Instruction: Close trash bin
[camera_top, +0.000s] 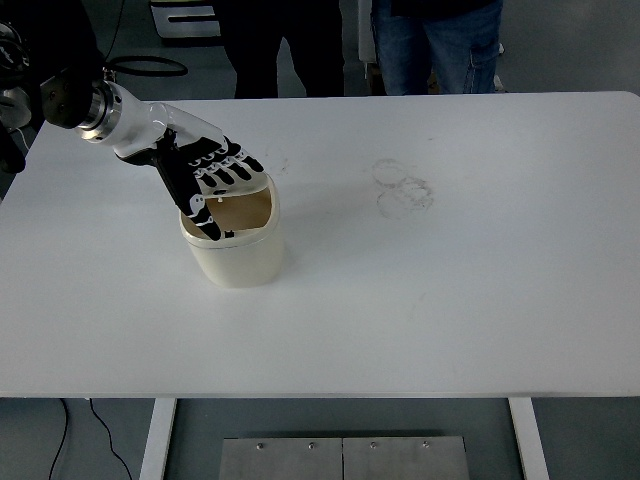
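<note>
Head view: the left black-and-white robot hand (212, 178) is pressing flat, fingers spread and holding nothing.
It is lying on the partly lowered lid of the cream plastic trash bin (238, 250), standing left of centre on the white table (450, 290); its inside is showing nothing.

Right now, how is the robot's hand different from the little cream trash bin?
The black-and-white robot hand is dark with spread fingers; the cream plastic trash bin is pale, smooth and rounded. The hand reaches in tilted from the left, over the bin's top; the bin stands upright on the white table. Both are at the table's left.
</note>
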